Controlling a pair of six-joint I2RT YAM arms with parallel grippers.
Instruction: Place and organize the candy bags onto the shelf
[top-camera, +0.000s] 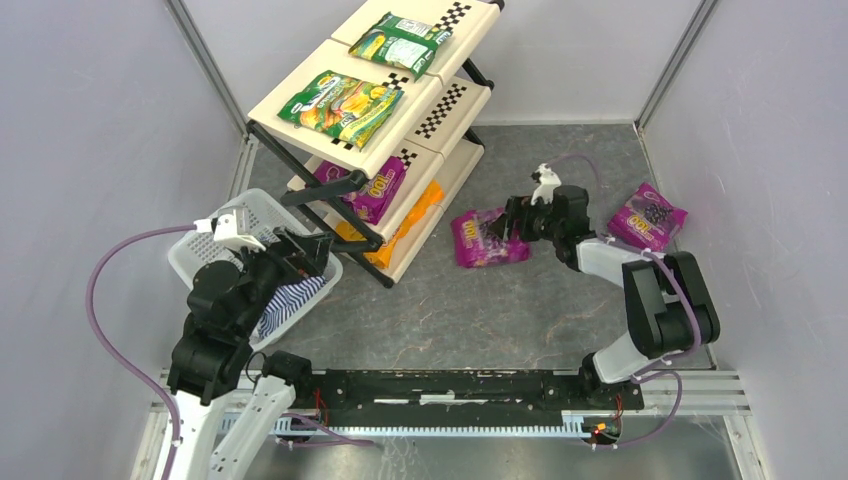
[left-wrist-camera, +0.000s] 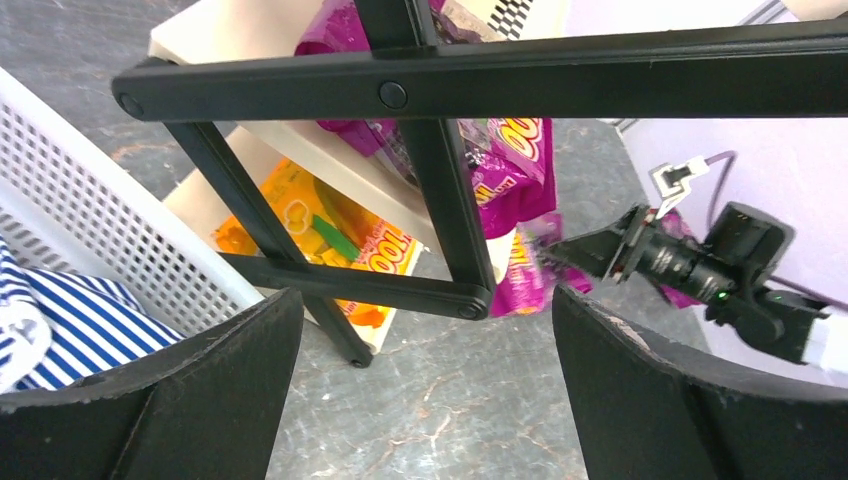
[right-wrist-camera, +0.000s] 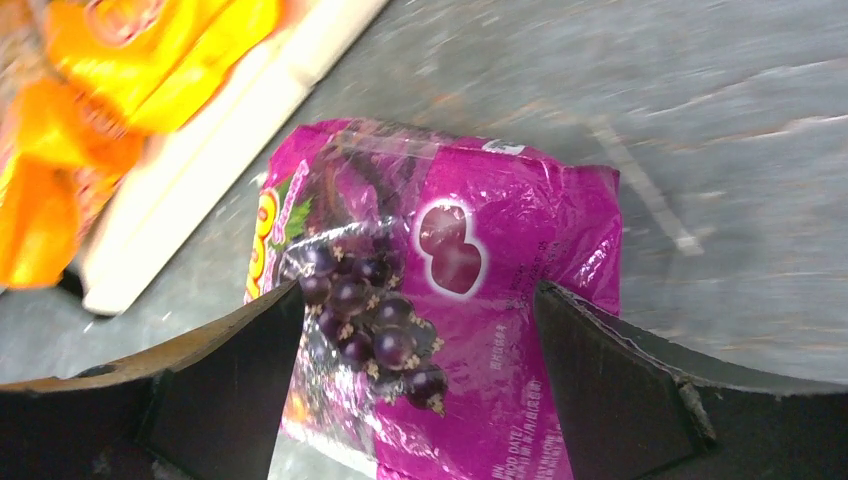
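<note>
The right pincer (right-wrist-camera: 418, 292) stands wide apart over the purple bag (right-wrist-camera: 450, 300); one finger (right-wrist-camera: 215, 385) sits at each side of the bag and it is clamped between them. From above, this pincer (top-camera: 506, 226) is at the bag's right edge, and the bag (top-camera: 486, 240) lies just right of the shelf (top-camera: 398, 128), near its lowest tier.

The left pincer (left-wrist-camera: 425, 300) is also wide apart but holds nothing; it hangs over the basket (top-camera: 205, 245), close to the shelf's near left leg, with the cloth (top-camera: 292, 298) beneath it.

The top view alone shows two green bags (top-camera: 342, 106) on the top tier, a shelved purple bag (top-camera: 375, 190) on the middle tier, an orange bag (top-camera: 405, 225) on the lowest, and a spare purple bag (top-camera: 648, 217) well apart at the right wall. The left wrist view looks through the black frame (left-wrist-camera: 460, 80) at the orange bag (left-wrist-camera: 330, 240) from the side, and across at the right arm. The right wrist view shows the grape print up close and the blurred orange bag (right-wrist-camera: 120, 90) at far left.
</note>
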